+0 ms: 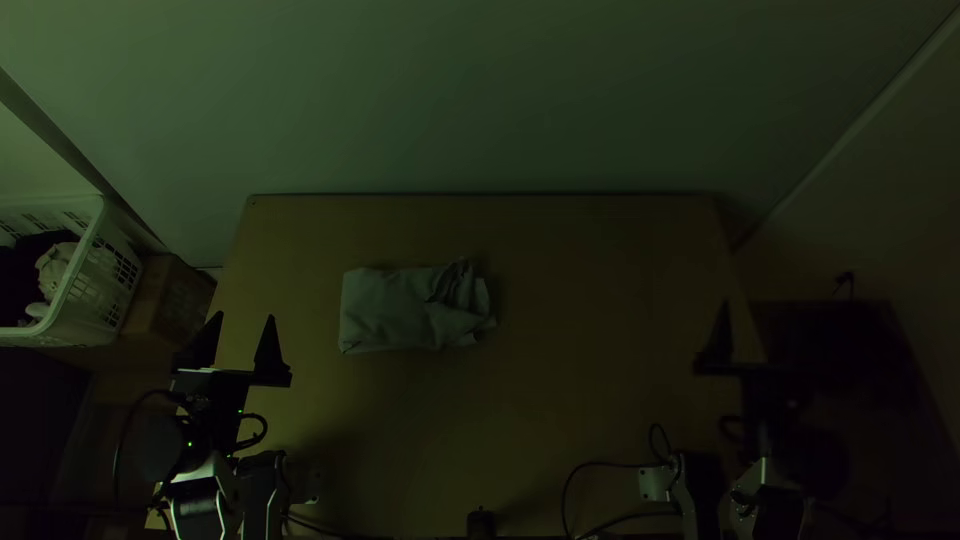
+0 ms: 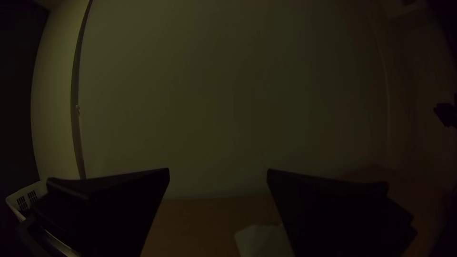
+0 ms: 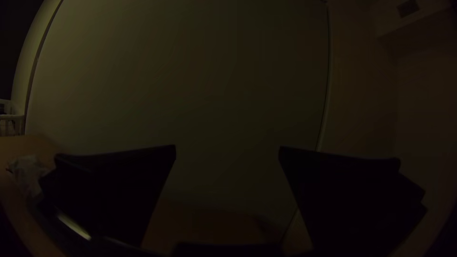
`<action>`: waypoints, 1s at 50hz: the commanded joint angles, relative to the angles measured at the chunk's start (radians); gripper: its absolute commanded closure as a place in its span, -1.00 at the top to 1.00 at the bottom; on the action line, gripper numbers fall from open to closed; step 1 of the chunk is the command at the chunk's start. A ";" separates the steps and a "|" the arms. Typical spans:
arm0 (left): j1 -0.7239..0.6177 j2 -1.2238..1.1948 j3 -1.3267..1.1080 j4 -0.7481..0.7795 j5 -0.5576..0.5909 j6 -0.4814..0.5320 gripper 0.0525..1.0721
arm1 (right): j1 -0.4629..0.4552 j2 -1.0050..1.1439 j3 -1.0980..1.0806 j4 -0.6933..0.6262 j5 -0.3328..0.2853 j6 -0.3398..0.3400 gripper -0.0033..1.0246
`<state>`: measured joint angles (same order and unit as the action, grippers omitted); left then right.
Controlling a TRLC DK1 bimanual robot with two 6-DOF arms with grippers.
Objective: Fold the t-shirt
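The t-shirt (image 1: pixel 400 310) lies left of centre on the tabletop (image 1: pixel 580 400), folded into a compact oblong, its left end fairly smooth and its right end rumpled. The left hand (image 1: pixel 244 315) is spread, holding nothing, to the left and nearer than the cloth; the right hand (image 3: pixel 227 146) is spread and empty too, well apart at the near right. The folding looks all but done, so what remains is probably tidying. To do that well, steady the smooth left end lightly, then draw the creased right end gently outward and pat it down. Pinching too deep could catch lower layers and open the bundle; dragging could skew it.
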<state>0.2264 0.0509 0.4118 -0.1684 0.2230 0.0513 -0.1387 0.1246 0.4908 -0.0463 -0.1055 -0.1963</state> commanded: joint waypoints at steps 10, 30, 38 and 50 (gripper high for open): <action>0.008 -0.052 -0.209 0.159 -0.007 0.021 0.92 | -0.006 -0.129 -0.175 0.020 0.003 0.000 0.89; -0.032 -0.052 -0.415 0.233 -0.005 0.004 0.92 | -0.087 -0.131 -0.489 0.197 0.009 -0.015 0.89; -0.035 -0.051 -0.415 0.211 -0.008 -0.019 0.92 | -0.116 -0.128 -0.486 0.062 0.017 0.051 0.91; -0.035 -0.051 -0.415 0.210 -0.013 -0.019 0.92 | -0.114 -0.128 -0.483 0.040 0.081 0.103 0.91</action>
<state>0.1963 0.0044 0.0463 0.0586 0.2161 0.0452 -0.2501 0.0032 0.0204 0.0135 -0.0334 -0.1154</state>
